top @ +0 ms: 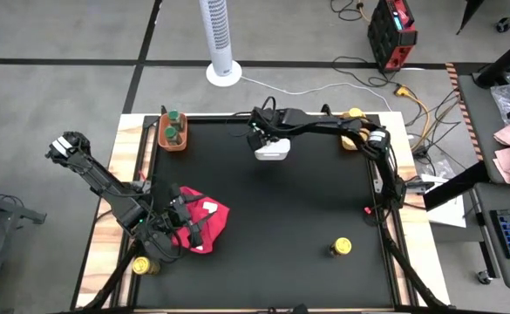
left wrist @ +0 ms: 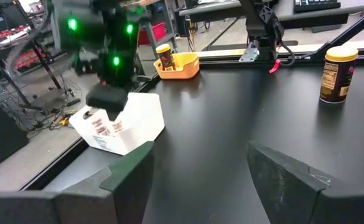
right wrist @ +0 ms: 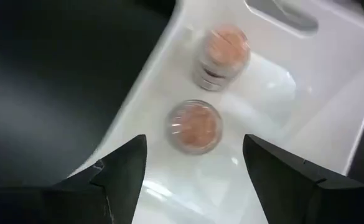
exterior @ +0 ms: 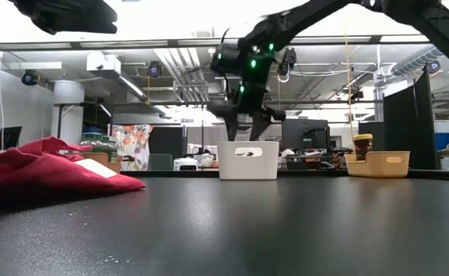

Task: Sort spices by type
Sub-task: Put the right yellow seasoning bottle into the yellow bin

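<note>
Two pink-lidded spice jars (right wrist: 195, 124) (right wrist: 222, 56) stand inside the white bin (top: 272, 150) at the table's far middle. My right gripper (right wrist: 194, 168) hangs open just above that bin (exterior: 249, 161), with the nearer jar below the gap between its fingers, and touches nothing. Green-lidded jars (top: 173, 124) sit in the orange bin (top: 173, 141) at the far left. A yellow-lidded jar (left wrist: 164, 56) stands in the yellow bin (top: 352, 131). Another yellow-lidded jar (top: 341, 248) stands upright on the mat, near right. My left gripper (top: 189, 218) waits open over the red cloth (top: 207, 218).
The red cloth (exterior: 47, 172) lies bunched on the mat's near left. One more yellow-lidded jar (top: 143, 266) sits at the near left corner, by the left arm's base. A black mat (top: 281, 218) covers the table, with open room in its middle. Cables and a white tower fan stand beyond the far edge.
</note>
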Tool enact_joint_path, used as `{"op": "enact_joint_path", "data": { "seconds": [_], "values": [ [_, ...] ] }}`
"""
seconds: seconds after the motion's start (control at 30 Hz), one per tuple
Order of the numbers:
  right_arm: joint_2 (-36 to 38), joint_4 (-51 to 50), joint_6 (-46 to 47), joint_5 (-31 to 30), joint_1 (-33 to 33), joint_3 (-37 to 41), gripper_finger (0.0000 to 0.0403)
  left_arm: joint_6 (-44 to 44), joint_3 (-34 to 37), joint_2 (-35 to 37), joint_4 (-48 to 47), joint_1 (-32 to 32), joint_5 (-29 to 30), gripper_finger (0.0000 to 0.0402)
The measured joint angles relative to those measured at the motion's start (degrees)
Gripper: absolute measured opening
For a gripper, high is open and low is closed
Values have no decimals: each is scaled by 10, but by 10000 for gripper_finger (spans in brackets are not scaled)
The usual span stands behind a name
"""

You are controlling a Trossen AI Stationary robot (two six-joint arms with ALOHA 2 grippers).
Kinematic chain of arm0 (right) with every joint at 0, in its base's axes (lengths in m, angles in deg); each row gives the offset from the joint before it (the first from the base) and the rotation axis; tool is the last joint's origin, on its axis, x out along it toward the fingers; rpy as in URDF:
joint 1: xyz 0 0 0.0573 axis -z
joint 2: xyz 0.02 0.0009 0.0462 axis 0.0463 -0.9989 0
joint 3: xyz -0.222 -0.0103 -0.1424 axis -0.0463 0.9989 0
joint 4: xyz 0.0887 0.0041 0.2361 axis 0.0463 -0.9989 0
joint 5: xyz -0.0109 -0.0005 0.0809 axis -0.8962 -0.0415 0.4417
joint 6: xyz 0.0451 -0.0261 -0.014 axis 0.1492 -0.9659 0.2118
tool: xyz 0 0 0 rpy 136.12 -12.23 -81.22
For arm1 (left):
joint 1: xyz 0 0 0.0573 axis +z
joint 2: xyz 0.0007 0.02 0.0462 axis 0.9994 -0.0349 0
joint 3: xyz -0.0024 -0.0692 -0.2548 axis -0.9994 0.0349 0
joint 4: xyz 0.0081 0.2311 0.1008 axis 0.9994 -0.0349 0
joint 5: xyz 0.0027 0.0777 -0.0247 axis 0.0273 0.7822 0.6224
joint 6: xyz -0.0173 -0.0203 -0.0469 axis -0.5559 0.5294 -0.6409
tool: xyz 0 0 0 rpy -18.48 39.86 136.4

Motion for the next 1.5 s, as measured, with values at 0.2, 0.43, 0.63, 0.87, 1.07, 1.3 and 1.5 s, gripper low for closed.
{"op": "enact_joint_path", "data": {
  "seconds": [0.2, 0.43, 0.63, 0.87, 1.07, 1.3, 1.5],
  "values": [
    [45, -1, -71, -60, -55, 2, 241, -13, 0, 0, 0, 0, 0, 238],
    [88, -5, -159, -109, -154, 19, 231, -81, 0, -23, 3, 0, -19, 238],
    [127, 16, -206, -110, -240, 67, 234, -135, 0, -52, 45, 0, -60, 238],
    [218, 152, -198, -120, -315, 248, 239, -196, 0, -57, 89, -1, -103, 238],
    [286, 288, -185, -136, -359, 387, 228, -238, 0, -54, 88, -2, -149, 238],
    [308, 454, -272, -135, -358, 457, 219, -295, 0, -36, 67, 0, -296, 238],
    [307, 470, -309, -126, -335, 443, 217, -470, 0, -20, 29, 5, -506, 238]
  ]
}}
